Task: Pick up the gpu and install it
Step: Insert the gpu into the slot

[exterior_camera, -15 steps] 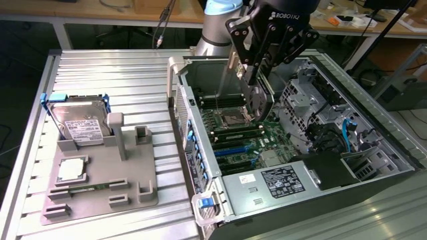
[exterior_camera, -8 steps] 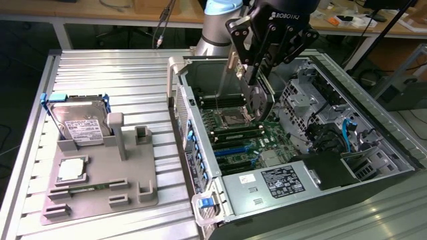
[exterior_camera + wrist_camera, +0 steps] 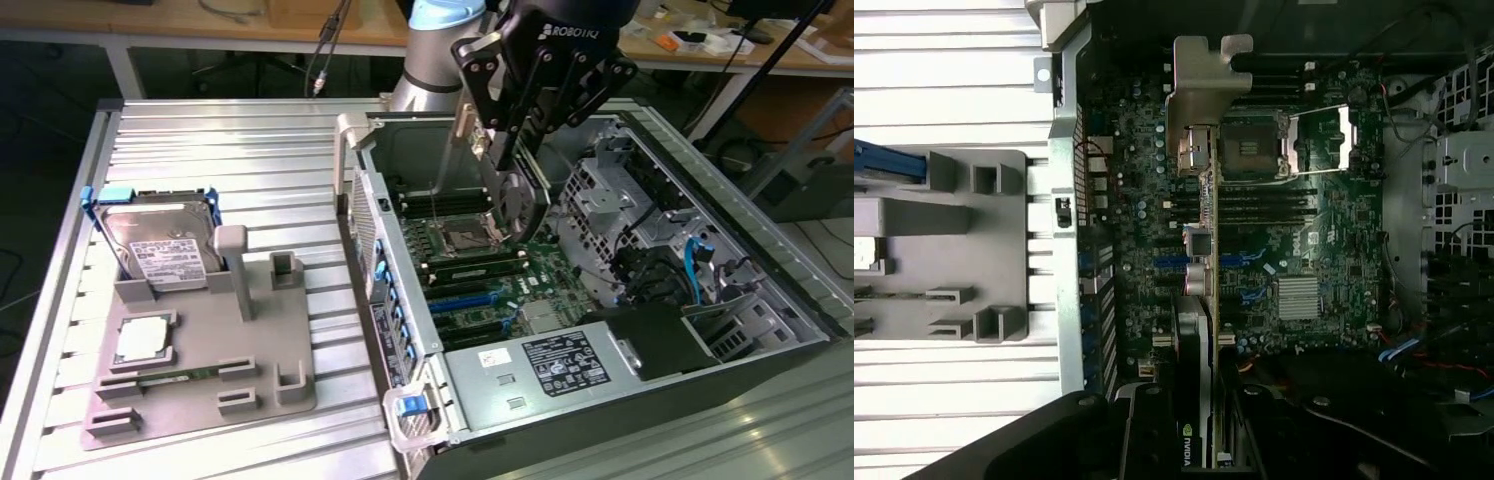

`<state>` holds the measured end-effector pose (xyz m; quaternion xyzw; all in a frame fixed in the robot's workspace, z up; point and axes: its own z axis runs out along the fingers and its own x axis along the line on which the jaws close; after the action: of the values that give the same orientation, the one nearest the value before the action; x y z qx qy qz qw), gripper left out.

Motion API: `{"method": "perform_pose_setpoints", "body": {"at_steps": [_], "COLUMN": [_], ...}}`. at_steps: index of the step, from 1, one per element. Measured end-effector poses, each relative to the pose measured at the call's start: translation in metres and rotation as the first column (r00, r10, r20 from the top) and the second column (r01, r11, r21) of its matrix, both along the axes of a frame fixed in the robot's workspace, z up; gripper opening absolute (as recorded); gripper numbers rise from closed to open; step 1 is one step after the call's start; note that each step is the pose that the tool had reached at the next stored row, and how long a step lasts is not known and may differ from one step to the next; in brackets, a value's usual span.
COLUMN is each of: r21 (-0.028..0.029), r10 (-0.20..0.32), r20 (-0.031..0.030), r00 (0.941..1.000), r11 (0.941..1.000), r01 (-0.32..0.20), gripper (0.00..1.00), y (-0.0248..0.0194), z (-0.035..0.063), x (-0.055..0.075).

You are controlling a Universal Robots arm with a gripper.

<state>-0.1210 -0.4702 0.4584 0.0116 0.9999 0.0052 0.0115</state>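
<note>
GPU (image 3: 521, 205) hangs on edge straight beneath my gripper (image 3: 511, 148), so nothing separates us. My jaws are drawn in narrow and clamped on the black shroud end of the card, with the maker's label sitting between them in the wrist view. From that grip the long axis runs out level, ending in the silver bracket (image 3: 1204, 95). It stands upright at the far end, over the part of the motherboard (image 3: 1134, 160) beside the processor socket (image 3: 1254, 150).

The whole card is held over the open computer case (image 3: 378, 250), lifted above the board. I judge its lower edge is clear of the components, though I cannot be sure from either view.

What matters most is the heading. The blue slots (image 3: 1249, 262) lie across the card's length, not along it, so as I hold it the connector edge crosses them. The bracket points toward the socket end of the case, not at the slotted wall (image 3: 1076, 200).
</note>
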Motion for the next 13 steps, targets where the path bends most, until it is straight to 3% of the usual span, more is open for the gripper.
{"method": "perform_pose_setpoints", "body": {"at_steps": [13], "r21": [0.0], "r10": [0.031], "r20": [0.0], "r00": [0.9995], "r11": [0.9995], "r01": [-0.031], "gripper": [0.27], "y": [0.0], "z": [0.0], "x": [0.0]}}
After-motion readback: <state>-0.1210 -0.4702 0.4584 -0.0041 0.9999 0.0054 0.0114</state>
